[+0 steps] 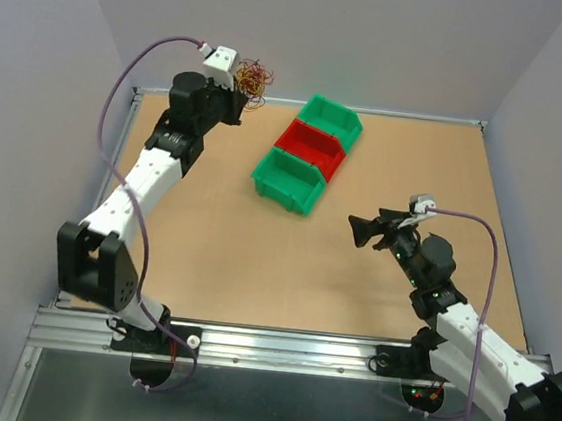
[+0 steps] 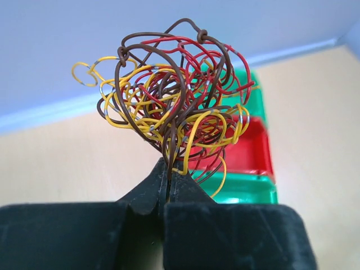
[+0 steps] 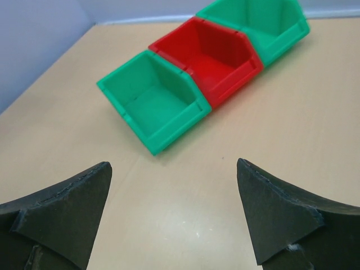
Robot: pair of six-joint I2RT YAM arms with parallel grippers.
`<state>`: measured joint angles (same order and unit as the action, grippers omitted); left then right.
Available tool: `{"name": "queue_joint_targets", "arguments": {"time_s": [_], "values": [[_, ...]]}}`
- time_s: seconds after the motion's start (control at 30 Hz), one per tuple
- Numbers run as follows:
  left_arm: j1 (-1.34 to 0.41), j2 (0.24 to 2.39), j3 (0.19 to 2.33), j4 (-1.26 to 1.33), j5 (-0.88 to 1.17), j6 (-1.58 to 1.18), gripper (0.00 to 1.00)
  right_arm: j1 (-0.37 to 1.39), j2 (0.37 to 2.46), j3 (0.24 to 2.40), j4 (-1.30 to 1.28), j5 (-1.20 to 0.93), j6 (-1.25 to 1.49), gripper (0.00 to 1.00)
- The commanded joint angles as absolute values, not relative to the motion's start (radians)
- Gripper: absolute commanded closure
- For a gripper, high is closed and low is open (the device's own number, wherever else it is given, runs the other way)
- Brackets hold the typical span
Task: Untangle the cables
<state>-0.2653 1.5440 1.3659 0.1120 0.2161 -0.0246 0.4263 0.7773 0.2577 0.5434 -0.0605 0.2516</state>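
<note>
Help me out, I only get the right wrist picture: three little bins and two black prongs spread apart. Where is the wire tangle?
Observer: The cables are a clump held up in the air by the left gripper, near the far left corner of the table.
Visitor: Is it really pinched, or just hooked on?
Observer: Pinched. In the left wrist view the jaws are shut on a few strands at the clump's bottom; brown, red and yellow wires balloon above.
Visitor: Are my prongs near it?
Observer: No. The right gripper sits across the bins from it, well apart from the clump.
</note>
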Motion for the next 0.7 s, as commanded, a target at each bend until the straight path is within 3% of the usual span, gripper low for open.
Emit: {"name": "queue_joint_targets", "arguments": {"time_s": [0.0,0.23,0.57,0.67], "values": [[-0.345,1.363,1.244,0.149,0.311,0.099,1.00,0.426,0.850,0.371,0.560,-0.196,0.232,0.04],[-0.584,1.169,0.988,0.276,0.399,0.229,1.00,0.428,0.836,0.365,0.598,-0.298,0.242,0.10],[-0.705,1.252,0.910,0.342,0.337,0.291,1.00,0.429,0.693,0.258,0.731,-0.446,0.245,0.17],[-0.773,1.304,0.925,0.302,0.334,0.342,1.00,0.428,0.725,0.258,0.768,-0.456,0.245,0.44]]}}
